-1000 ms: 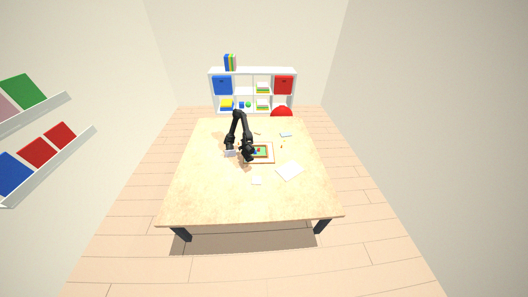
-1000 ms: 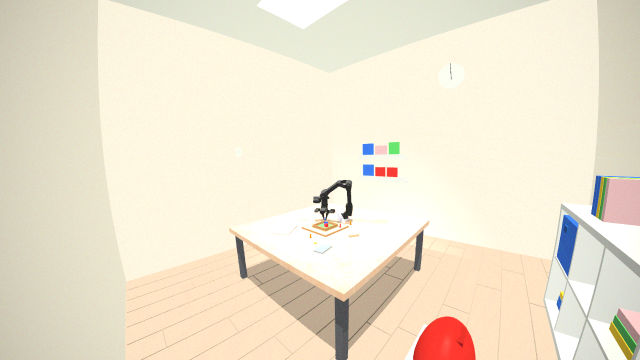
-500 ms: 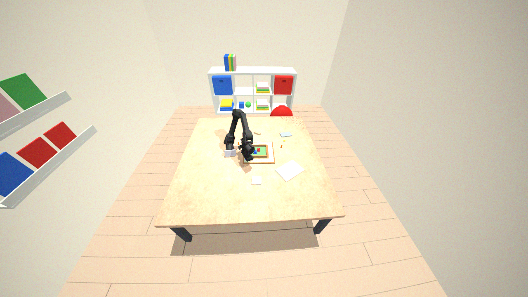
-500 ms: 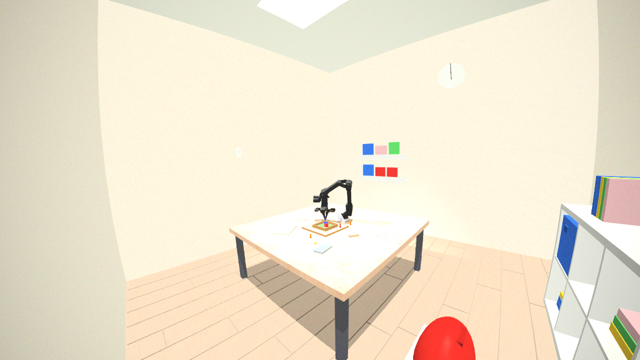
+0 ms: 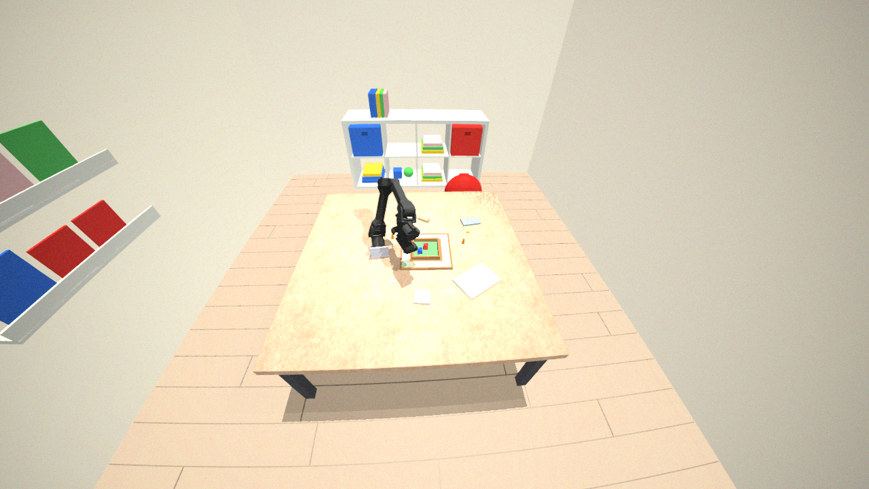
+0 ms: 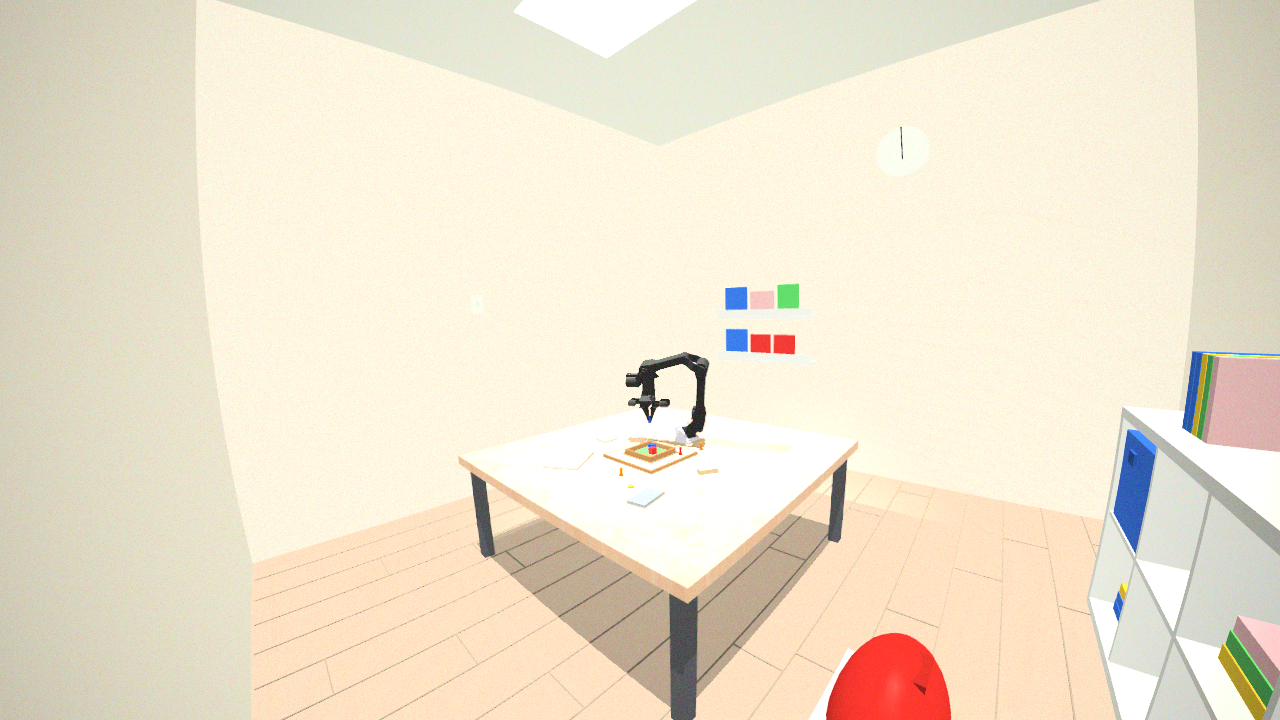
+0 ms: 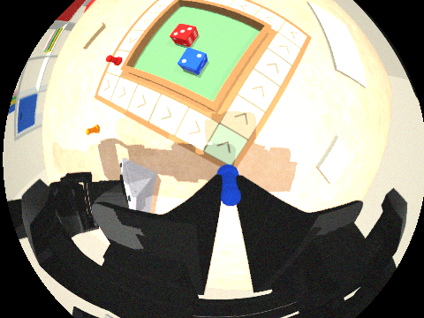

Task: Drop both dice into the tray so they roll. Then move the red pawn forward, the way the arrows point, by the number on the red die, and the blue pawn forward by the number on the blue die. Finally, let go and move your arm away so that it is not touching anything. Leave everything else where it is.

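Tray holds two dice; gripper grips one blue pawn

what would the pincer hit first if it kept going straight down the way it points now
Likely the board's pale green corner square, or bare table just beside it; depth is unclear. The pincer points down, shut on the blue pawn, so the pawn's base would touch first.

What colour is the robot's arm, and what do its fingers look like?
The arm is black all over, made of slim jointed segments. The fingers are black too, broad and tapering to points. No loose cables show.
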`<move>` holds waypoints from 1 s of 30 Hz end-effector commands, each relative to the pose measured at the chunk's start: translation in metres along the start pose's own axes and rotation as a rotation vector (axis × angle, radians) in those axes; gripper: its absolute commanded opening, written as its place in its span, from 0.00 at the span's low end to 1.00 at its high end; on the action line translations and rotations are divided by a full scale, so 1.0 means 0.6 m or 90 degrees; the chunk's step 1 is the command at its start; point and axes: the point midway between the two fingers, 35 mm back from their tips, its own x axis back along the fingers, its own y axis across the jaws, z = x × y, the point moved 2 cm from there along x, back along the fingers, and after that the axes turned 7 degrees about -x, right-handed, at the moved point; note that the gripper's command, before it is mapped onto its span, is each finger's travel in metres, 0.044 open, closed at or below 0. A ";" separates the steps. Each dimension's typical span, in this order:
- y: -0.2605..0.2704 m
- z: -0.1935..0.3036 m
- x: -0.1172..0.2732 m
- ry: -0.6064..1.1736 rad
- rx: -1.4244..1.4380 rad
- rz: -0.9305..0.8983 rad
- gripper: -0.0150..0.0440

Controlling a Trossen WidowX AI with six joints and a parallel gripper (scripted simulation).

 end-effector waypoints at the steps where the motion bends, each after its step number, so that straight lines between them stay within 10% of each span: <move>1: 0.004 0.002 0.036 0.001 0.005 0.007 0.25; 30: -0.055 -0.140 -0.072 -0.002 0.008 0.007 0.25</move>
